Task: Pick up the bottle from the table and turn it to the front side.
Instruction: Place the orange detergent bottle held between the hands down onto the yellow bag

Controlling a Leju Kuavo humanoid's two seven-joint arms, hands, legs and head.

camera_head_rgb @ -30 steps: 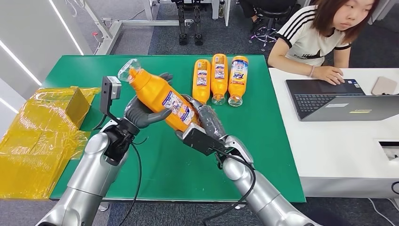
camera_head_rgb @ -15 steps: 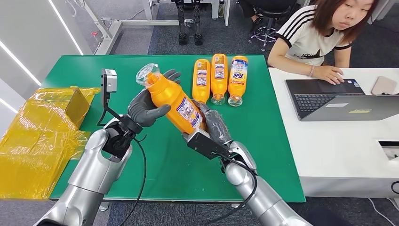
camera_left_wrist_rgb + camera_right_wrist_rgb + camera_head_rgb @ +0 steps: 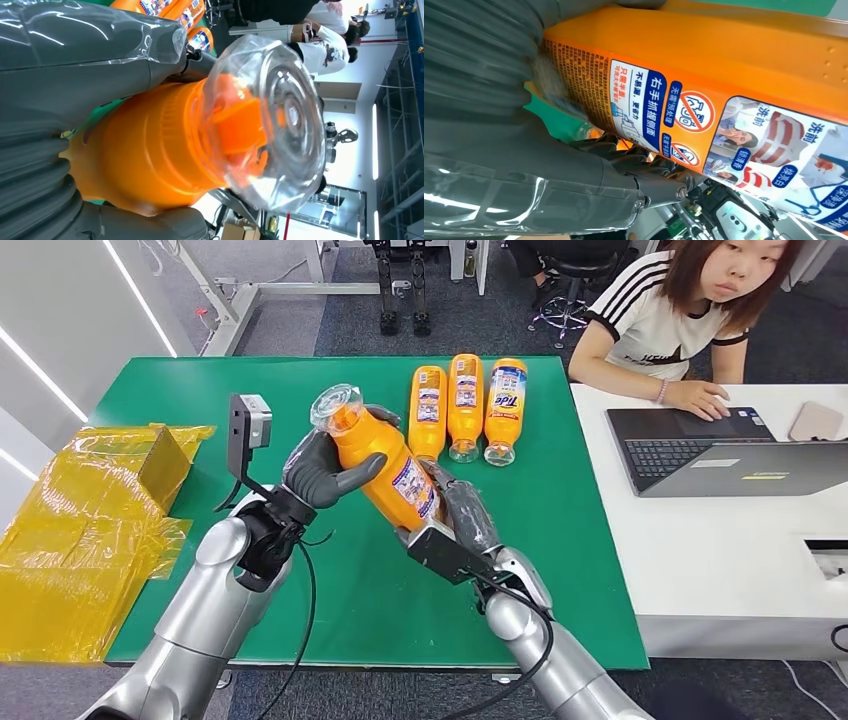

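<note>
An orange bottle (image 3: 385, 462) with a clear cap (image 3: 336, 406) is held tilted above the green table (image 3: 560, 540), cap pointing up and away from me. My left hand (image 3: 320, 465) grips its upper body near the neck. My right hand (image 3: 458, 505) holds the lower end. The back label with small print faces me. In the left wrist view the clear cap (image 3: 272, 125) sits over the orange neck, with the left hand (image 3: 75, 75) wrapped around the bottle. In the right wrist view the bottle's label (image 3: 724, 135) is close against the right hand (image 3: 514, 130).
Three more orange bottles (image 3: 466, 405) lie side by side at the table's far edge. Yellow plastic-wrapped boxes (image 3: 85, 520) sit to the left. A person sits at a white desk (image 3: 720, 560) on the right, with one hand on a laptop (image 3: 720, 450).
Both hands have carried the bottle to the right and tipped it more upright. The cap now points more towards the camera.
</note>
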